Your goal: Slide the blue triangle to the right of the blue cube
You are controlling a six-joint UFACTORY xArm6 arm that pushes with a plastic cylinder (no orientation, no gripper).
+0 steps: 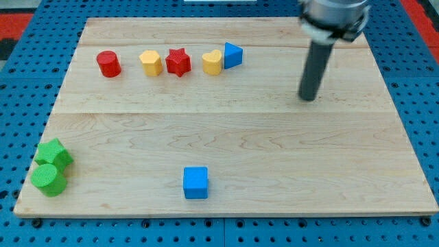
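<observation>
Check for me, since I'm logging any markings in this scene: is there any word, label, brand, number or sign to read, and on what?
None: no readable text anywhere in this view.
The blue triangle, the blue cube and the other blocks have plain faces.
The wooden board shows only grain.
The rod above my tip is plain and dark.

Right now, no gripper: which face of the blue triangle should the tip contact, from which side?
Push, not grip. The blue triangle touches the yellow heart on its left; the blue cube sits far toward the view's bottom. My tip is off to the right. Probably come around to the triangle's top face and push downward, ending right of the cube.
</observation>
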